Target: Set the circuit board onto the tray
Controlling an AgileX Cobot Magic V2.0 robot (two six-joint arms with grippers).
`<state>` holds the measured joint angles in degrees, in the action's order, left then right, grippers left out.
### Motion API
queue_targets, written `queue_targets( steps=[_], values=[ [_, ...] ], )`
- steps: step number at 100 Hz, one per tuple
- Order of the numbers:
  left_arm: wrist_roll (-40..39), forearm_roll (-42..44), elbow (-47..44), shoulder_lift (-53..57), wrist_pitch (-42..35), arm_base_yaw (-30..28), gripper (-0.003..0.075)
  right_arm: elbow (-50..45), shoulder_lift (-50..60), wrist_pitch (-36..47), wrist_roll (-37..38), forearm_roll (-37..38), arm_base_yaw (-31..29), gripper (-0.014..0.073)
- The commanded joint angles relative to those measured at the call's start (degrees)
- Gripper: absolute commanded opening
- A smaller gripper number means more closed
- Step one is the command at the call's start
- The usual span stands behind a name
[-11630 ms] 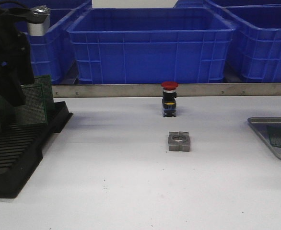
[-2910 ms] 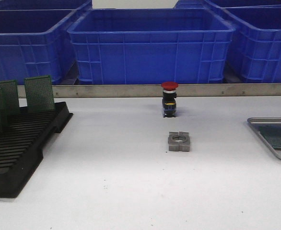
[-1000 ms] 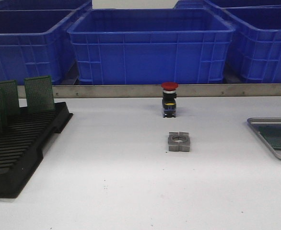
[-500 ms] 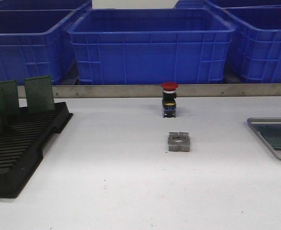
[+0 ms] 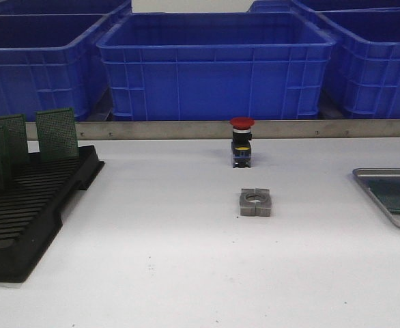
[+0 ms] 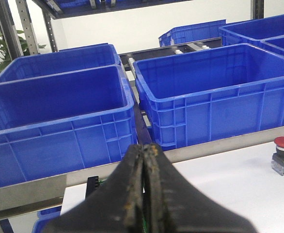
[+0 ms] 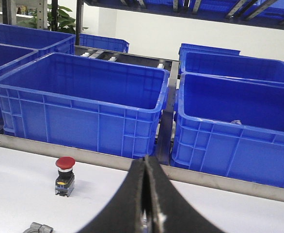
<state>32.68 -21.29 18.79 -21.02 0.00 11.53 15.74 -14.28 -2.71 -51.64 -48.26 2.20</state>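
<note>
Left gripper (image 6: 145, 151): fingers pressed together, nothing visible between them; only the tips and upper finger bodies show, the rest cut off by the frame edge. Right gripper (image 7: 145, 162): fingers likewise pressed flat together, no object between (a pale spot low on the seam, too small to make out). Neither arm appears in the front view.

Beyond the left fingers: a steel rail (image 6: 219, 145), then blue bins (image 6: 59, 111); a red button (image 6: 283, 155) stands on the table off to one side. Beyond the right fingers: the same button (image 7: 65, 175), and a grey block (image 7: 38, 227) cut off at the frame edge.

Board (image 5: 399, 193): dark green, lying flat inside the tray (image 5: 365, 179), which is cut by the front view's right edge. Only part of the board shows, so its long axis and heading cannot be told. It is in neither wrist view, so its place relative to either pair of fingers cannot be fixed; it is well apart from both.

Table left: black rack (image 5: 22, 225) with green boards (image 5: 56, 133) upright in its slots (nearest ones partly cut off).
</note>
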Motion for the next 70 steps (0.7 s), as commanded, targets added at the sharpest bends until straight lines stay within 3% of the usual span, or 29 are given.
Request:
queue_targets(
  steps=[1, 11, 40, 70],
  values=[
    [-16.0, 15.7, 1.5, -0.3, -3.8, 0.0, -0.0019, 1.4, -0.5, 3.4, -0.3, -0.6, 0.0, -0.0069],
    [-26.6, 26.5, 1.5, -0.3, -3.8, 0.0, -0.0019, 1.4, -0.5, 3.4, -0.3, -0.6, 0.0, -0.0069],
    [-27.0, 27.0, -1.7, 0.7, -4.2, -3.5, -0.0019, 1.4, -0.5, 3.4, -0.3, -0.6, 0.0, -0.0069],
    [-27.0, 27.2, -12.6, 12.4, -5.9, -8.9, -0.0019, 1.4, -0.5, 3.4, -0.3, -0.6, 0.0, -0.0069]
  ],
)
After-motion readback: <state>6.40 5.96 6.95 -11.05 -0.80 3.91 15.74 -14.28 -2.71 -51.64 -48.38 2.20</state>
